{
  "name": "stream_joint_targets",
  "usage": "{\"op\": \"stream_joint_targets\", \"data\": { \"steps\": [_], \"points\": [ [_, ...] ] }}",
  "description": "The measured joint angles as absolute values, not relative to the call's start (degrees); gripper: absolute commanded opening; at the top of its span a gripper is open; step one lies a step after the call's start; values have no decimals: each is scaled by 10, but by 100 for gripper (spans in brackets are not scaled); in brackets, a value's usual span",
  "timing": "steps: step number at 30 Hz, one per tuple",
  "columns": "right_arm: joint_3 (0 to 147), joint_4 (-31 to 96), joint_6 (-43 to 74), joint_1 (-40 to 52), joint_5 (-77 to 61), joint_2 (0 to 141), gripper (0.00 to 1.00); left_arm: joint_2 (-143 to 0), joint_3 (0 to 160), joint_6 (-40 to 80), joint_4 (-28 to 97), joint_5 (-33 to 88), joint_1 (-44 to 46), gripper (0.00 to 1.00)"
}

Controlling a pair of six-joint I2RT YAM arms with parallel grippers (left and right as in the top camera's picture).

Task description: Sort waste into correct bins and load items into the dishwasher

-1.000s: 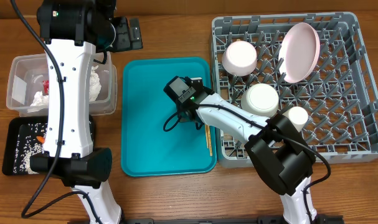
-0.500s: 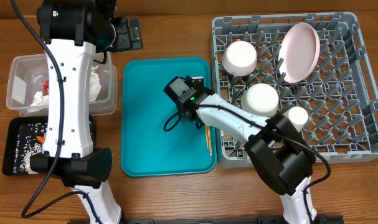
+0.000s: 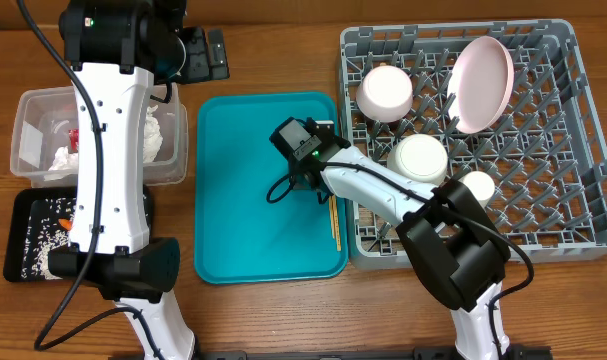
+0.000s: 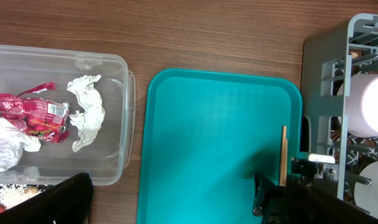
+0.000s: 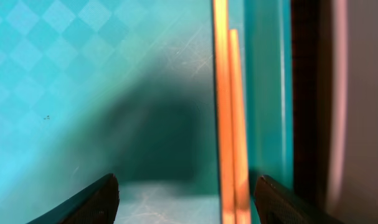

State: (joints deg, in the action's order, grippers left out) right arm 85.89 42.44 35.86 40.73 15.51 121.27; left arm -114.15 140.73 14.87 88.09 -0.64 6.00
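The pair of wooden chopsticks (image 3: 334, 225) lies along the right edge of the teal tray (image 3: 243, 200). My right gripper (image 3: 318, 190) hovers low over their upper end. In the right wrist view it (image 5: 185, 205) is open, and the chopsticks (image 5: 227, 112) lie between its fingers, close to the right fingertip (image 5: 288, 199). My left gripper (image 3: 215, 54) is open and empty, high above the table's far edge. The grey dishwasher rack (image 3: 543, 220) holds two white bowls (image 3: 385, 92) (image 3: 418, 160), the plate (image 3: 483, 83) and the cup (image 3: 477, 185). The red wrapper (image 4: 27, 112) and tissues (image 4: 86, 115) lie in the clear tub (image 4: 123, 81).
The black tray (image 3: 18, 210) at the front left holds rice-like scraps and an orange bit. The left arm's white links stretch over the tub and black tray. The teal tray's raised rim (image 5: 269, 93) runs just right of the chopsticks, with the rack wall beyond it.
My right gripper has shifted slightly right and toward the far side over the teal tray. The chopsticks and the left arm have not moved.
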Motion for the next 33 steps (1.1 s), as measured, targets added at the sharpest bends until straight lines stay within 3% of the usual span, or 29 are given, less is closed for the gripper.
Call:
{"op": "stream_joint_targets", "data": {
  "steps": [19,30,31,33],
  "points": [
    [863,441,360,404,85,1216,72,-1141,1407,149,881,-6,60,100],
    [901,463,340,404,113,1216,78,-1141,1407,149,881,-6,60,100],
    [913,468,339,405,114,1216,79,-1141,1407,149,881,-6,60,100],
    [934,474,338,406,112,1216,94,-1141,1407,149,881,-6,60,100]
  ]
}}
